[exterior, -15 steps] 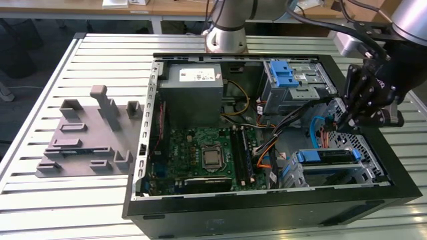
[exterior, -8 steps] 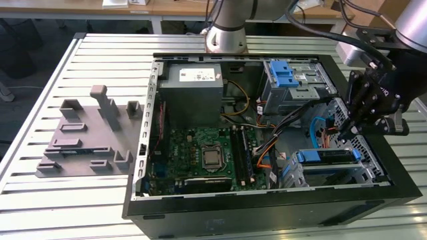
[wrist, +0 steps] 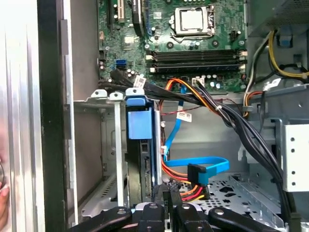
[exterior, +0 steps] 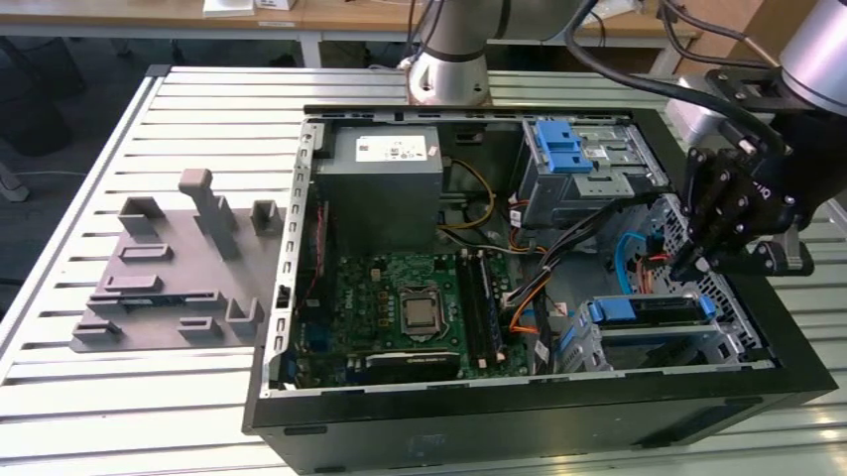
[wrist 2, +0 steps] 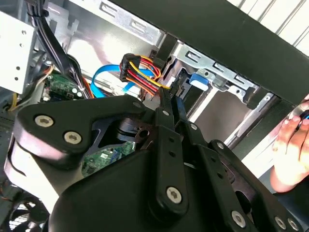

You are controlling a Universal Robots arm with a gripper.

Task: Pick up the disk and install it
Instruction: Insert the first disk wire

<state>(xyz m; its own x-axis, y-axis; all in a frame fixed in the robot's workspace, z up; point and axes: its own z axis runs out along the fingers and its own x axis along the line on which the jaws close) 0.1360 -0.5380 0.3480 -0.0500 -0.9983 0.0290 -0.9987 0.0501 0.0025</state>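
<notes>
Disk (exterior: 645, 309) sits slotted in the computer case (exterior: 530, 416) on a slatted table (exterior: 79, 248); claw (exterior: 692, 268) pressed together above it.

Gripper (exterior: 697, 260) low, jaws pressed together, pointing down.

A pale table (exterior: 79, 188) of long ribbed metal slats fills the exterior view, evenly lit with no hard shadows. Beyond its far edge stands a light wooden desk (exterior: 331, 15) with white legs, and dark floor (exterior: 54, 109) shows beneath it, all well apart from the pincer (exterior: 691, 268), on the table's opposite side.
</notes>
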